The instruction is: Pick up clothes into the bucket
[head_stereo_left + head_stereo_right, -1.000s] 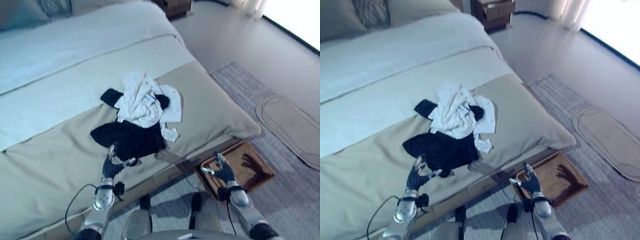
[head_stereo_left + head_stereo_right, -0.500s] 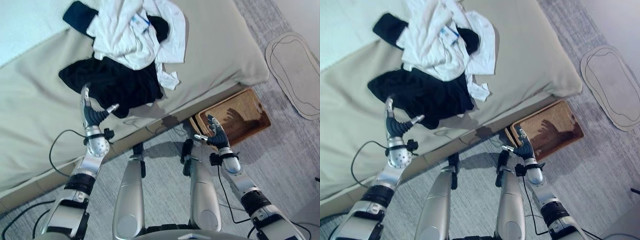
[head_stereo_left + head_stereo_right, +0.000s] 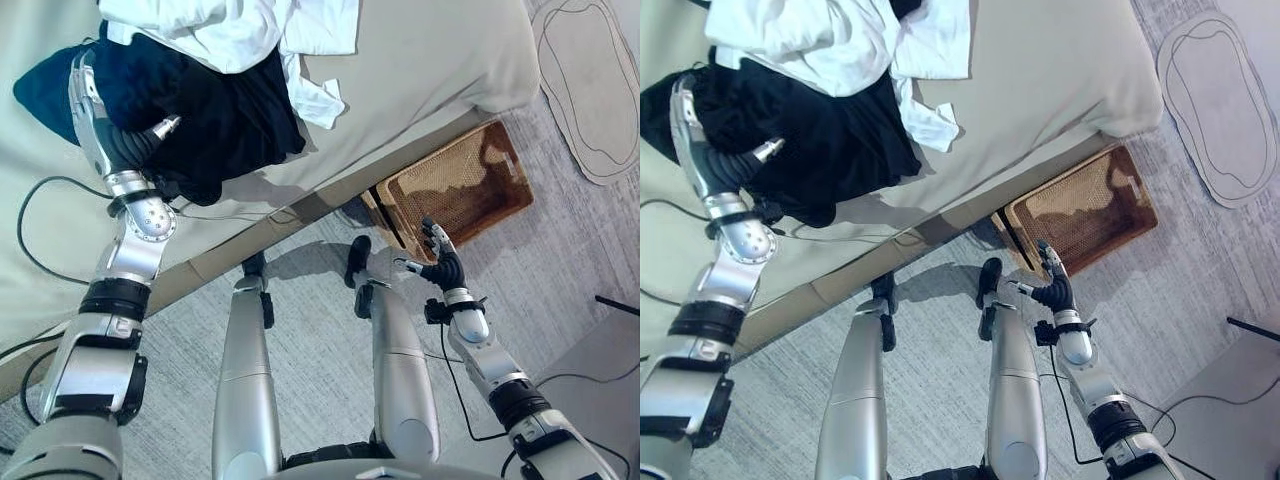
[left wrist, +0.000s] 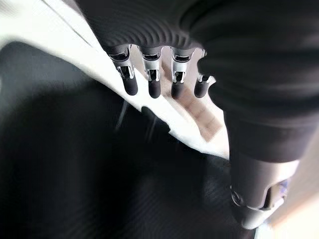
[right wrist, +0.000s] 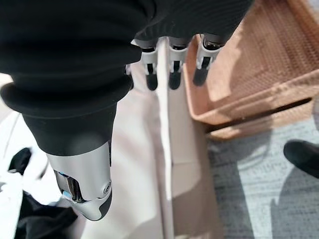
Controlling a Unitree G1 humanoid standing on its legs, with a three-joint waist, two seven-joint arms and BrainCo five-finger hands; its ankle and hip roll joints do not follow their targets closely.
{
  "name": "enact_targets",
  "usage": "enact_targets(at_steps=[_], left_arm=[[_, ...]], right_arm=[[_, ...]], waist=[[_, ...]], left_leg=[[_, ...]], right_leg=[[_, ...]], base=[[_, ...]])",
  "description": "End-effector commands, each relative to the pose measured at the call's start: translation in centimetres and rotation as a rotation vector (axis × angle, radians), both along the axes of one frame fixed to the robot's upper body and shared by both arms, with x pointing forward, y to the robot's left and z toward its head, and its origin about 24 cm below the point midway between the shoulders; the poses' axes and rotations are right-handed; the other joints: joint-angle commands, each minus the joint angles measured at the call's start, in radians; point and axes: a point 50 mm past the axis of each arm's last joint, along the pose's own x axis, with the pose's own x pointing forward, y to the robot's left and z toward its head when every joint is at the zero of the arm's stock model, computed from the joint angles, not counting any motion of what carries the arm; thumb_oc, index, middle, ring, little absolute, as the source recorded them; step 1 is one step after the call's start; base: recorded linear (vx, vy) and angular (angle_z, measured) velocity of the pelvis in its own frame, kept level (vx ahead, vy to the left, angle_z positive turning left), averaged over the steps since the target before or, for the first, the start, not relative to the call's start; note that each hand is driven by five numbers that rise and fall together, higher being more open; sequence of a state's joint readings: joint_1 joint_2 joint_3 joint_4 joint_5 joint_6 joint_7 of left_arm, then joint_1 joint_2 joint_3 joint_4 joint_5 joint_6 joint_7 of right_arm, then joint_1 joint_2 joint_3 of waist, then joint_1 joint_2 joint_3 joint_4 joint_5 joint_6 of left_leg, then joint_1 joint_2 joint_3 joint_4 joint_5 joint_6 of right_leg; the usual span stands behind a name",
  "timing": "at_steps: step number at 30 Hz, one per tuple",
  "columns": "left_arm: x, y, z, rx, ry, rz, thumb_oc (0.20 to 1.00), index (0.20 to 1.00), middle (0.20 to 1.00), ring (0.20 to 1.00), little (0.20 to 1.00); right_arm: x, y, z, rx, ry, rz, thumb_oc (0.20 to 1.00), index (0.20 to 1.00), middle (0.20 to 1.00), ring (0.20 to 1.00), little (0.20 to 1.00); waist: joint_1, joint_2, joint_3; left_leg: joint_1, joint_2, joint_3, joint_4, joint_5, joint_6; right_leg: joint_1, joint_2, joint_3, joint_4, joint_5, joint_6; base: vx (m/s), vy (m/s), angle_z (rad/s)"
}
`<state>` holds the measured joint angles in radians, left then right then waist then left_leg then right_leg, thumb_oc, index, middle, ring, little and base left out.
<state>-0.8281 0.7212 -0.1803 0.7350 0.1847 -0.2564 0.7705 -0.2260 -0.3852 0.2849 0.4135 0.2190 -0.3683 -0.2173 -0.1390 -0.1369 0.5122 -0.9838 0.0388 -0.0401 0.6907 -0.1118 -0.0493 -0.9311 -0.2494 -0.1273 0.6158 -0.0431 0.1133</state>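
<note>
Now the left hand [image 3: 115, 140], fingers apart, hovers over the black garment [image 3: 215, 110] near the bed's [image 3: 420, 60] edge; it should press deep, gathering cloth. Right hand [image 3: 440, 265], fingers spread, waits beside the wicker basket [image 3: 455, 190].

Woven wicker basket [image 3: 460, 185], matt dark cloth [image 3: 215, 115], crumpled white cloth [image 3: 240, 25]

Home bedroom, wide bed [image 3: 430, 60] under a beige cover, black and white clothes [image 3: 830, 90] heaped on it, woven basket [image 3: 460, 190] on grey carpet [image 3: 320, 400] at the bedside, oval mat [image 3: 1220, 90] nearby
</note>
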Motion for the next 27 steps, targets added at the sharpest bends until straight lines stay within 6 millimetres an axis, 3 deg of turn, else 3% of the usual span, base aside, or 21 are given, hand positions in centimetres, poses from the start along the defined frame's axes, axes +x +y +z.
enact_targets(at_steps=[1, 2, 3, 9, 14, 19, 20, 21, 23, 24, 27], left_arm=[[-0.3, 1.1, 0.5, 0.097, 0.010, 0.054, 1.000, 1.000, 1.000, 1.000, 1.000], [-0.3, 1.1, 0.6, 0.098, 0.008, 0.053, 1.000, 1.000, 1.000, 1.000, 1.000], [-0.2, 1.1, 0.8, 0.115, 0.014, 0.054, 1.000, 1.000, 1.000, 1.000, 1.000], [0.9, 1.1, 1.0, 0.183, 0.124, 0.055, 1.000, 1.000, 1.000, 1.000, 1.000], [2.7, 0.1, -1.0, 0.139, 0.310, 0.014, 1.000, 1.000, 1.000, 1.000, 1.000], [3.3, 0.4, -2.2, 0.085, 0.437, 0.009, 1.000, 1.000, 1.000, 1.000, 1.000], [3.4, 0.9, -2.9, 0.034, 0.498, 0.011, 0.627, 0.627, 0.627, 0.627, 0.627], [3.4, 0.9, -2.8, 0.034, 0.498, 0.011, 0.570, 0.570, 0.570, 0.570, 0.570], [3.5, 0.9, -3.3, -0.004, 0.532, -0.003, 0.555, 0.555, 0.555, 0.555, 0.555], [3.6, 0.8, -3.8, -0.007, 0.556, -0.005, 0.200, 0.200, 0.200, 0.200, 0.200], [3.6, 0.6, -4.7, -0.036, 0.581, -0.017, 0.200, 0.200, 0.200, 0.200, 0.200]], right_arm=[[-1.8, -1.0, 0.4, 0.041, -0.059, 0.024, 1.000, 1.000, 1.000, 1.000, 1.000], [-1.8, -1.0, 0.5, 0.043, -0.061, 0.023, 1.000, 1.000, 1.000, 1.000, 1.000], [-1.8, -1.1, 0.6, 0.045, -0.066, 0.027, 1.000, 1.000, 1.000, 1.000, 1.000], [-1.2, -1.0, 1.4, 0.045, -0.092, 0.038, 1.000, 1.000, 1.000, 1.000, 1.000], [-0.9, -1.0, 1.7, 0.020, -0.096, 0.047, 1.000, 1.000, 1.000, 1.000, 1.000], [-0.7, -1.2, 1.8, 0.022, -0.092, 0.048, 1.000, 1.000, 1.000, 1.000, 1.000], [-0.7, -1.0, 1.7, 0.027, -0.080, 0.061, 1.000, 1.000, 1.000, 1.000, 1.000], [-0.7, -1.0, 1.7, 0.027, -0.080, 0.062, 1.000, 1.000, 1.000, 1.000, 1.000], [-0.7, -0.9, 1.5, 0.031, -0.069, 0.068, 1.000, 1.000, 1.000, 1.000, 1.000], [-0.8, -0.7, 1.3, 0.034, -0.062, 0.078, 1.000, 1.000, 1.000, 1.000, 1.000], [-0.9, -0.6, 1.2, 0.039, -0.058, 0.086, 1.000, 1.000, 1.000, 1.000, 1.000]], waist=[[-0.006, 0.006, -0.125], [-0.009, 0.003, -0.122], [-0.009, 0.007, -0.131], [-0.024, 0.010, -0.136], [-0.042, 0.020, -0.145], [-0.051, 0.026, -0.159], [-0.055, 0.029, -0.166], [-0.055, 0.029, -0.166], [-0.058, 0.031, -0.171], [-0.058, 0.032, -0.178], [-0.056, 0.033, -0.188]], left_leg=[[-0.095, 0.016, -0.022, 0.087, -0.057, 0.000], [-0.110, 0.010, -0.018, 0.081, -0.023, 0.005], [-0.109, 0.018, -0.022, 0.096, -0.059, 0.000], [-0.156, 0.033, -0.017, 0.095, -0.047, -0.002], [-0.171, 0.031, -0.007, 0.085, -0.038, 0.002], [-0.183, 0.030, -0.001, 0.083, -0.036, 0.005], [-0.186, 0.029, -0.001, 0.080, -0.034, 0.006], [-0.187, 0.029, -0.001, 0.080, -0.034, 0.006], [-0.189, 0.030, 0.000, 0.080, -0.033, 0.007], [-0.189, 0.030, 0.000, 0.079, -0.032, 0.006], [-0.182, 0.029, -0.007, 0.065, -0.029, 0.005]], right_leg=[[-0.054, -0.023, 0.092, -0.065, 0.057, 0.085], [-0.065, -0.029, 0.092, -0.078, 0.088, 0.079], [-0.070, -0.021, 0.096, -0.058, 0.057, 0.085], [-0.116, -0.015, 0.102, -0.070, 0.074, 0.089], [-0.145, -0.015, 0.110, -0.072, 0.080, 0.090], [-0.161, -0.014, 0.113, -0.072, 0.084, 0.091], [-0.163, -0.013, 0.115, -0.074, 0.086, 0.091], [-0.163, -0.014, 0.115, -0.074, 0.086, 0.091], [-0.165, -0.014, 0.114, -0.073, 0.086, 0.091], [-0.164, -0.015, 0.113, -0.075, 0.085, 0.091], [-0.159, -0.020, 0.107, -0.082, 0.085, 0.090]], base=[[-0.01, 0.031, -0.08], [-0.01, 0.017, -0.14], [-0.01, 0.005, -0.14], [-0.01, 0.006, -0.10], [0.00, 0.006, 0.00], [0.00, 0.005, -0.05], [0.00, 0.003, -0.03], [0.00, 0.000, 0.00], [0.00, 0.000, 0.00], [0.00, 0.000, 0.00], [0.00, 0.000, 0.00]])
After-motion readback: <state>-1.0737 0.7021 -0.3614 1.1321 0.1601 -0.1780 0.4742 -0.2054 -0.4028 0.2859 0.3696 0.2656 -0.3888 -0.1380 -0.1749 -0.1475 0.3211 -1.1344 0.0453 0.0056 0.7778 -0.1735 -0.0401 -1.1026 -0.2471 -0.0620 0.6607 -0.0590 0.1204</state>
